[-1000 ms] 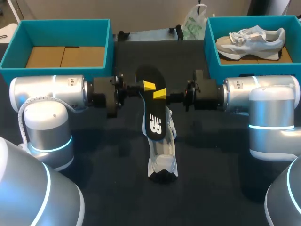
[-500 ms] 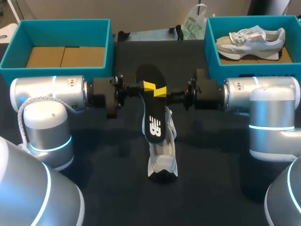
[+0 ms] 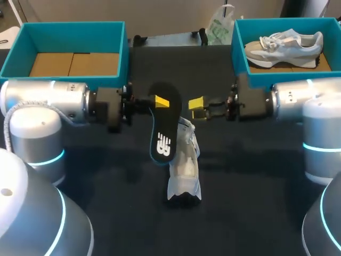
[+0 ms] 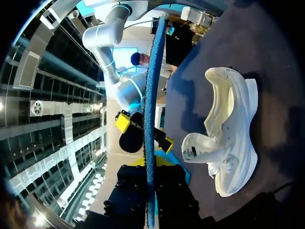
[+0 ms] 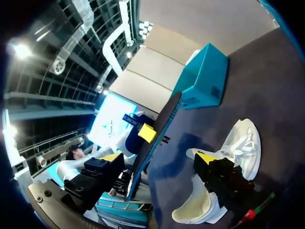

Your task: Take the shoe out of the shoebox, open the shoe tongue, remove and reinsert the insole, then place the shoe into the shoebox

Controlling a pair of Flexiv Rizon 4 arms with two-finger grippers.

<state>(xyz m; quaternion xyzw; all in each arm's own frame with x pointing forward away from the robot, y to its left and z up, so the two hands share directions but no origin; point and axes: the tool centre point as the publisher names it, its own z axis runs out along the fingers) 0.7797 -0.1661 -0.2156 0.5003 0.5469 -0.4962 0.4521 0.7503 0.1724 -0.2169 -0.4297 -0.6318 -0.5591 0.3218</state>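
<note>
This looks like a robot laboratory with a test bench, not a home or a shop. Two silver machine arms with glowing blue rings, the left arm (image 3: pixel 48 106) at the frame's left and the right arm (image 3: pixel 314 106) at its right, stand at a table (image 3: pixel 256 202) covered with dark cloth. One teal shoebox (image 3: pixel 114 40) sits at the upper left and a second shoebox (image 3: pixel 240 48) at the upper right.
</note>
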